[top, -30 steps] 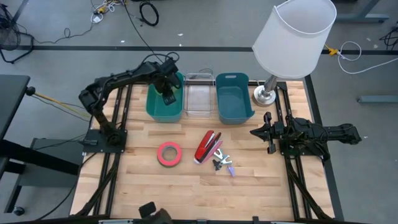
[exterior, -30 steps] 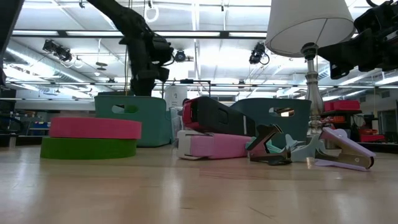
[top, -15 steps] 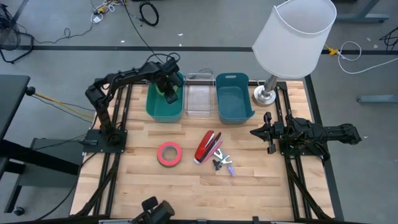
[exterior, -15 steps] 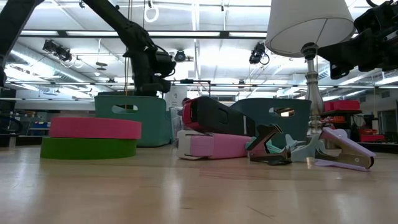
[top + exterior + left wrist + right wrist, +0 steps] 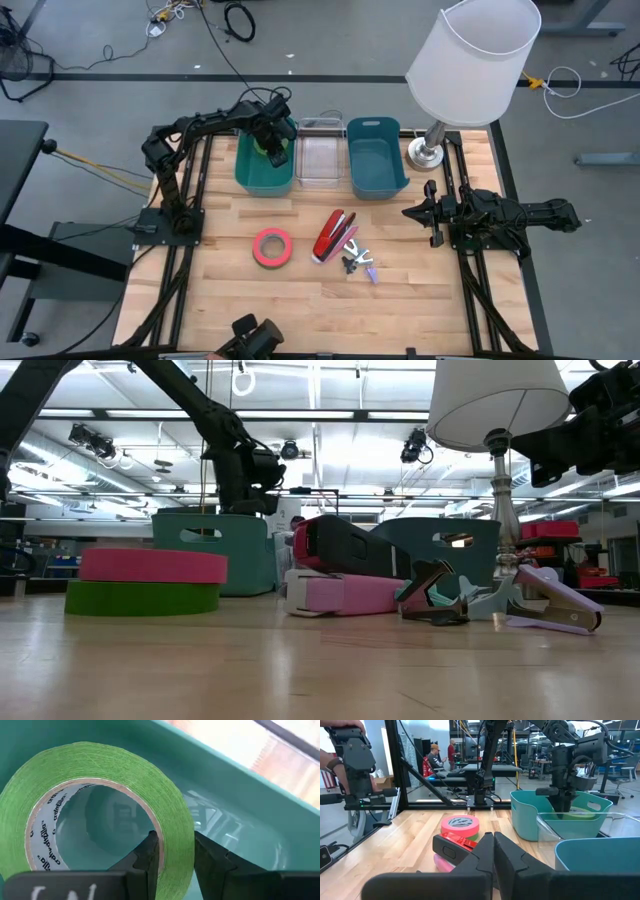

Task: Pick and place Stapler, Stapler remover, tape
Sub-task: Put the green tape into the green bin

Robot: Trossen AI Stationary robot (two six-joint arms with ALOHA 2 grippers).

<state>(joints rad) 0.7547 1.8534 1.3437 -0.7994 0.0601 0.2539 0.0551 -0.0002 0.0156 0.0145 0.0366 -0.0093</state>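
Green tape roll [image 5: 100,805] sits pinched by its wall in my left pincer [image 5: 172,857], one finger inside the ring and one outside, hanging within the green bin [image 5: 262,168] at the worktop's [image 5: 300,290] far edge. I judge release comes next, straight down. My right pincer [image 5: 408,212] waits closed near the lamp [image 5: 470,60]; the stapler [image 5: 334,235] lies toward it, long axis angled bin-ward.

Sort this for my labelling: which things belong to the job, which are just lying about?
Job: green tape held by left gripper in green bin; pink tape; stapler; staple remover.
Lying about: lamp, clear bin, blue bin.
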